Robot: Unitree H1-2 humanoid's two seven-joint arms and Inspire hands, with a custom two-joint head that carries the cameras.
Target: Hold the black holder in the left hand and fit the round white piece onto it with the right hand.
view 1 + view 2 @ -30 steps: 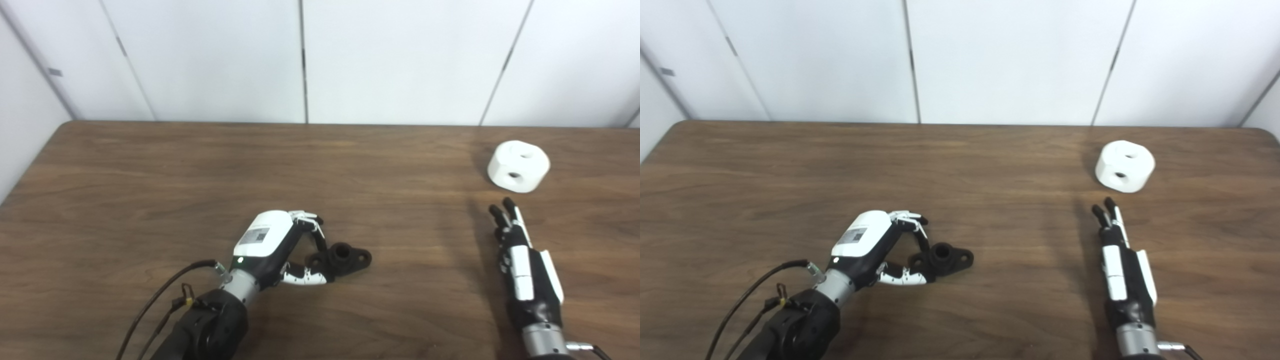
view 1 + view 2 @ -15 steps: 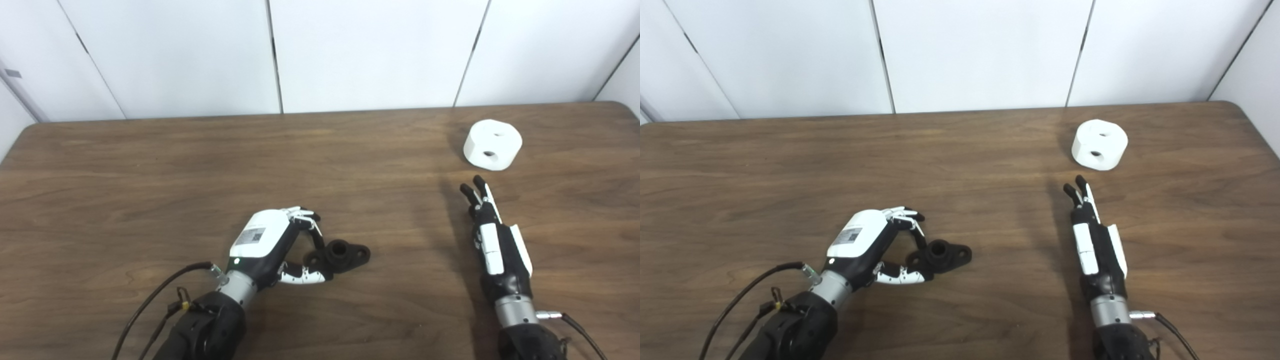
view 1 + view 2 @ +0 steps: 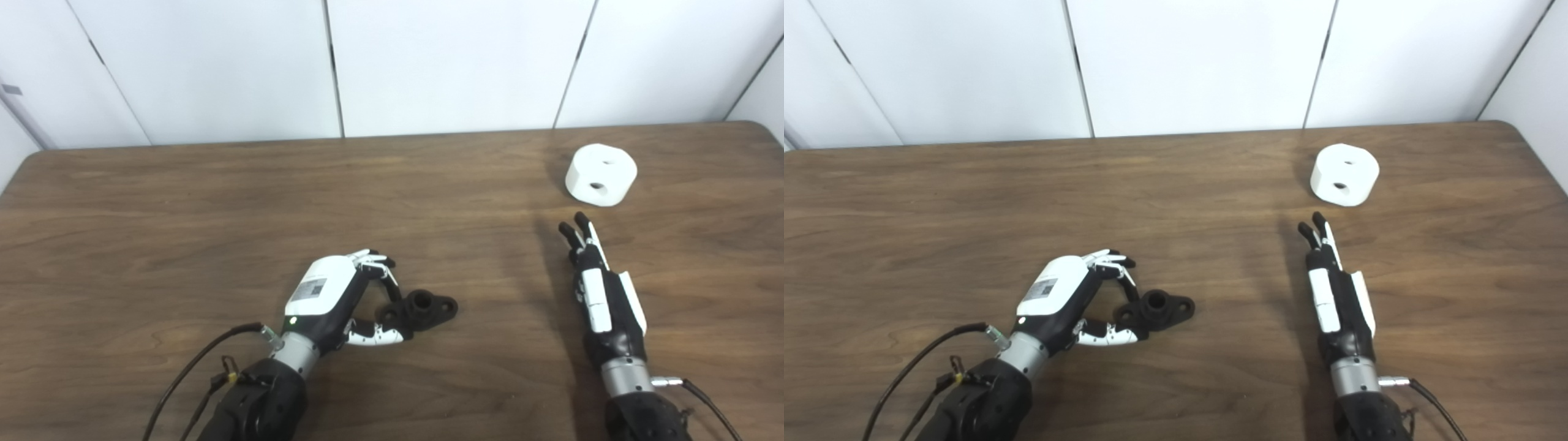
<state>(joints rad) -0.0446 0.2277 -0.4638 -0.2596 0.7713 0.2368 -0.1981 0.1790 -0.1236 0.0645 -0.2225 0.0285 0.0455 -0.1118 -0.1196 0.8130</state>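
- Head camera has shifted over the last second; the black holder has moved slightly right, the white piece has not moved.
- Left hand (image 3: 334,297) stays curled around the near end of the black holder (image 3: 422,308), near the tabletop's (image 3: 184,202) front edge, not lifted.
- Right hand (image 3: 603,294), fingers straight, empty, has stayed short of the round white piece (image 3: 601,174) near the far right corner; no contact yet.
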